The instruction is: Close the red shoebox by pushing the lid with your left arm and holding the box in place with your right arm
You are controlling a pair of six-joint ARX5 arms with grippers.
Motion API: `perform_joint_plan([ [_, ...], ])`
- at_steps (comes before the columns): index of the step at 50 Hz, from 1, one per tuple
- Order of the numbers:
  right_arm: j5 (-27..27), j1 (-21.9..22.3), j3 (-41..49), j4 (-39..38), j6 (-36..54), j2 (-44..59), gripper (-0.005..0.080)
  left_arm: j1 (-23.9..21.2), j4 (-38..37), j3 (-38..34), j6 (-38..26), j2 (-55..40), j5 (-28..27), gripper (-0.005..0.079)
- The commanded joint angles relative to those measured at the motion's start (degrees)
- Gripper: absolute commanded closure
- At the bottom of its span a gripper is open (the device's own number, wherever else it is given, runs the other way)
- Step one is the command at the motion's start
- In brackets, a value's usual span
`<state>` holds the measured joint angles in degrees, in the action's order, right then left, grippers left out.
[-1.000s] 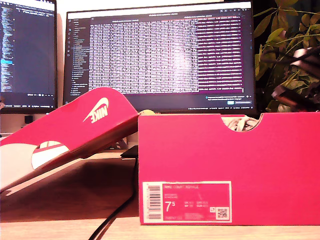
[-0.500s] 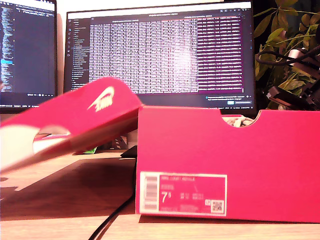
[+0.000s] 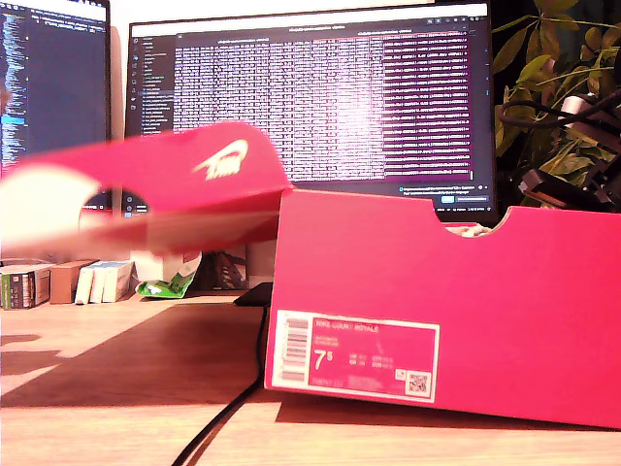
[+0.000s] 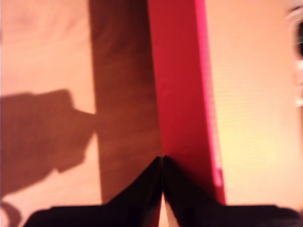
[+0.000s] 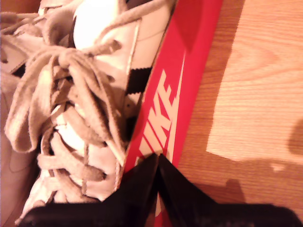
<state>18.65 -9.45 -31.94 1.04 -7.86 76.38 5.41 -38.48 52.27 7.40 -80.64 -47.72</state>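
Since a second ago the hinged red cardboard lid with its white logo has risen from a low slant to nearly level, motion-blurred, still joined to the one red cardboard shoebox at the box's edge toward the exterior view's left; the box has tipped slightly, its white size label now tilted. It sits on the wooden table before two lit monitors, with one black cable trailing beside it. My first gripper has its dark jaws pinched together, tips meeting against the red lid's edge. My second gripper is likewise clenched with nothing between its tips, pressed at the box's red logo wall, beside one white laced sneaker inside.
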Motion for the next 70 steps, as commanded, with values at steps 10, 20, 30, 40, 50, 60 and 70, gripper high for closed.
perform_joint_plan([
  [10,2.45,-1.79,-0.44,-0.81,-0.24,0.46,0.0764,-1.84,-2.58,6.78,-0.28,5.46,-4.61,0.0761],
  [20,3.54,-1.79,-0.44,-0.94,-0.24,0.46,0.0764,-3.08,-4.13,9.29,0.37,6.93,-8.22,0.0761],
  [30,5.07,-2.73,-0.44,-1.4,-0.31,0.46,0.0764,-8.55,-2.75,9.68,2.29,6.95,-9.31,0.0761],
  [40,6.78,-4.92,-0.44,-1.77,-0.31,0.46,0.0764,-14.99,1.27,9.68,6.34,6.95,-9.29,0.0761],
  [50,4.42,-5.25,-0.48,-4.44,-0.28,0.44,0.0764,-21.35,6.73,9.68,10.32,6.95,-8.61,0.0761],
  [60,1.64,-0.81,-3.37,-1.11,0.59,0.42,0.0764,-26.29,10.36,9.68,12.22,6.93,-5.86,0.0761],
  [70,-2.05,2.56,-11.15,5.4,3.82,-0.09,0.0764,-29.09,13.4,9.68,13.75,6.82,-2.08,0.0761],
])
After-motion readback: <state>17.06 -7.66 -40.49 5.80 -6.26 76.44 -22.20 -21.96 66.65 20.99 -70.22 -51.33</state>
